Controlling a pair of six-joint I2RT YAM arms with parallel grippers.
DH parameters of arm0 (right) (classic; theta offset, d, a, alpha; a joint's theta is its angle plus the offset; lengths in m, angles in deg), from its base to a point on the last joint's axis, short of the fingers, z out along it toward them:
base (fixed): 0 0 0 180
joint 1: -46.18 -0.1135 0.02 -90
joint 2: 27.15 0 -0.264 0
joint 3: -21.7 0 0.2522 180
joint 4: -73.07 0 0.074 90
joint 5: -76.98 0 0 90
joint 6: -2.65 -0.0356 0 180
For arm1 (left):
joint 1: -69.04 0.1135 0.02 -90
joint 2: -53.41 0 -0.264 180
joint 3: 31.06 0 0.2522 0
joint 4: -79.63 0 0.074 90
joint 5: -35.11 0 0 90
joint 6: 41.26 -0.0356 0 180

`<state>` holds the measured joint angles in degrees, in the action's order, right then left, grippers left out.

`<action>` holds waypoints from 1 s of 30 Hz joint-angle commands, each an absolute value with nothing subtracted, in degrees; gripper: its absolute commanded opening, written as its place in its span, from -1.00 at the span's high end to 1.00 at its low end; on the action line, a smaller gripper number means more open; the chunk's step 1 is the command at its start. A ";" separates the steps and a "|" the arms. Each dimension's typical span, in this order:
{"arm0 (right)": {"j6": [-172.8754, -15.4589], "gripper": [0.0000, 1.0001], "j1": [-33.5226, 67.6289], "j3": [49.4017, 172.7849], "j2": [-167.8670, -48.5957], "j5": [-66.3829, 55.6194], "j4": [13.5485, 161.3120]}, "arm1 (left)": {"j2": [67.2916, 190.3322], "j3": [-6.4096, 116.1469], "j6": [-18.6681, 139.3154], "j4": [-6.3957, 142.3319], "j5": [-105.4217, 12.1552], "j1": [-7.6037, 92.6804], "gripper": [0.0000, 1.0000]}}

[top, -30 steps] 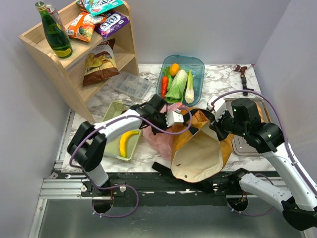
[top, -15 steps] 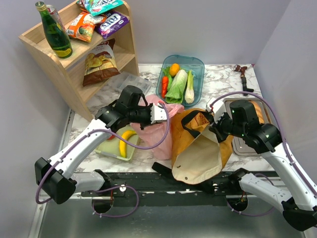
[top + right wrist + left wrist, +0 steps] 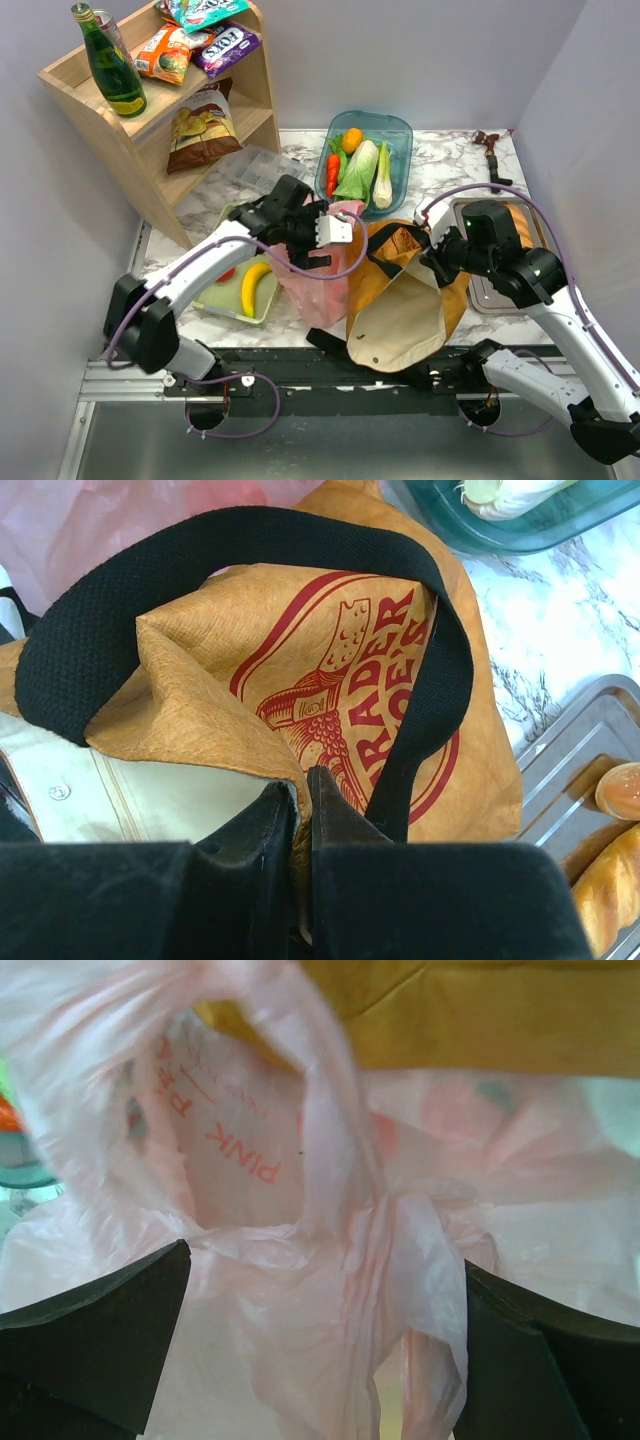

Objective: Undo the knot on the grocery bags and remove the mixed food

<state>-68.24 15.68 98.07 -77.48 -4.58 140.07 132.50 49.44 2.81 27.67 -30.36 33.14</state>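
The knot [image 3: 405, 1215] of the pink bag [image 3: 318, 285], on the bench [image 3: 450, 165] just left of the tote [image 3: 330, 680], is framed by the left claw [image 3: 322, 1260], jaws apart; the tote rim is pinched tight in the right claw [image 3: 303, 792] — thin film could be torn, or the knot tightened, if tugged.
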 commanded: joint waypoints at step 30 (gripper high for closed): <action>-85.14 0.98 16.20 107.42 -92.05 -5.91 126.52 | 120.64 90.57 11.48 -4.92 12.16 31.90 1.00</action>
<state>-80.11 15.81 102.29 -88.95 -3.31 131.57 121.04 85.09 8.04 2.62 0.22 35.41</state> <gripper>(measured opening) 0.100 0.019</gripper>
